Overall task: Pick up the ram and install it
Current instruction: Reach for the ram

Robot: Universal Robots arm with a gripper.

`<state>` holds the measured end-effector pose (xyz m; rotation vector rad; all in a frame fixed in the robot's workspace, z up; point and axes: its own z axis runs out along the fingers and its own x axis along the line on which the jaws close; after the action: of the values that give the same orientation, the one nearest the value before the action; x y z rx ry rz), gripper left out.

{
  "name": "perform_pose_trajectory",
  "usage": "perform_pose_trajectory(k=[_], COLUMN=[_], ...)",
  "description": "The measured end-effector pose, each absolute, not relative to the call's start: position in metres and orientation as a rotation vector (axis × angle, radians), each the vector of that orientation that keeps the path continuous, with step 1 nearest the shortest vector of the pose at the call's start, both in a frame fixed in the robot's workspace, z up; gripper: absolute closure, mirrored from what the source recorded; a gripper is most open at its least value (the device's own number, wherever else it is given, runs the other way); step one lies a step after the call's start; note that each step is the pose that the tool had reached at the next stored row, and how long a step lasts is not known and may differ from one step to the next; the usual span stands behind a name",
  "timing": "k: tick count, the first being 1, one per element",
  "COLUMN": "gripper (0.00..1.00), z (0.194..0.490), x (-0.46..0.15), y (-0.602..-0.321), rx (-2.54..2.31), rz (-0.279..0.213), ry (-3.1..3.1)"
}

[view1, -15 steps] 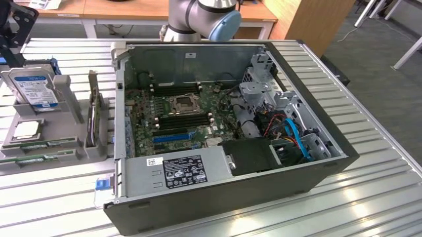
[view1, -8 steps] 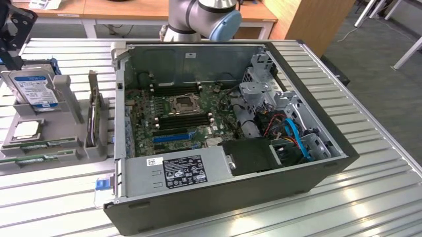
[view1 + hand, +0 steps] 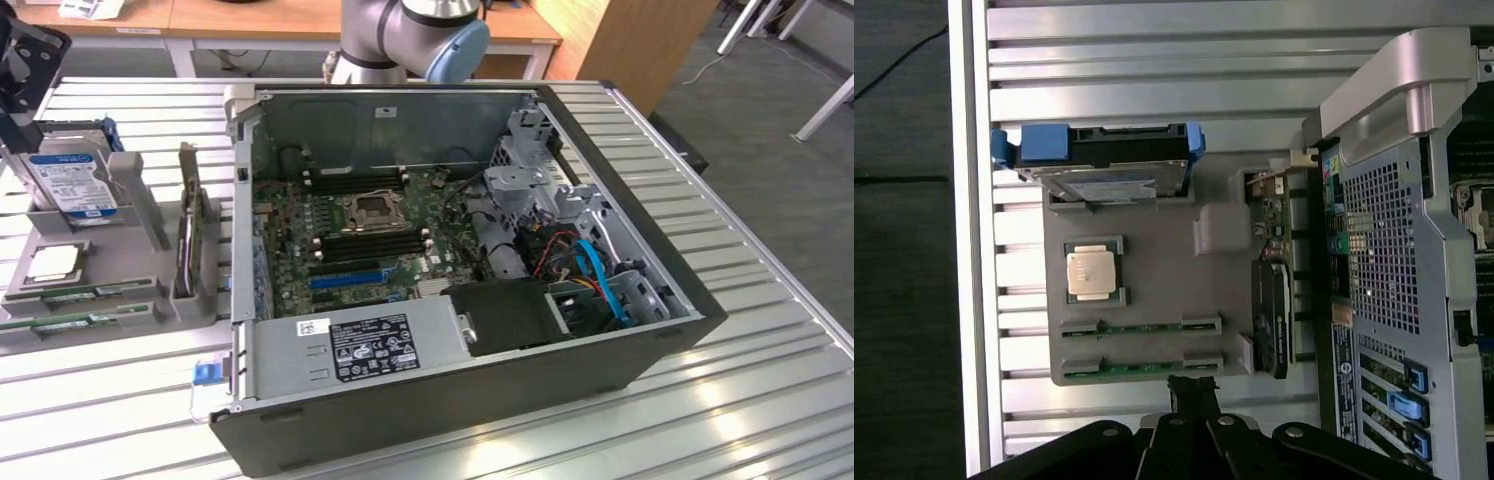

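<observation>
Two ram sticks, thin and green, lie in slots along the edge of a grey holder tray [image 3: 134, 300]: one ram stick [image 3: 64, 296] [image 3: 1139, 327] and a second ram stick [image 3: 56, 322] [image 3: 1141, 367] beside it. My gripper [image 3: 24, 70] [image 3: 1194, 398] hangs well above the tray, shut with nothing in it. In the wrist view its dark fingertips sit just past the outer stick. The open computer case [image 3: 641, 350] holds a motherboard with black memory slots [image 3: 376, 244] on both sides of the processor socket.
The tray also carries a hard drive [image 3: 74, 180] [image 3: 1104, 175] in a blue bracket, a square silver processor [image 3: 54, 262] [image 3: 1094, 272] and a dark card [image 3: 194, 235] [image 3: 1272, 315] standing on edge. The case's metal side wall [image 3: 1384, 230] rises next to the tray. A power supply [image 3: 367, 345] fills the case's near corner.
</observation>
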<state>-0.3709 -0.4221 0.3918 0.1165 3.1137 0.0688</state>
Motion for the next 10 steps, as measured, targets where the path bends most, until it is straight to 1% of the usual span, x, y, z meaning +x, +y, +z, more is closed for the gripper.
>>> perform_pose_trajectory(k=[10], gripper=[0.9], z=[0.392], x=[-0.371], y=[-0.437], rx=[0.117], rz=[0.069], ry=[3.114])
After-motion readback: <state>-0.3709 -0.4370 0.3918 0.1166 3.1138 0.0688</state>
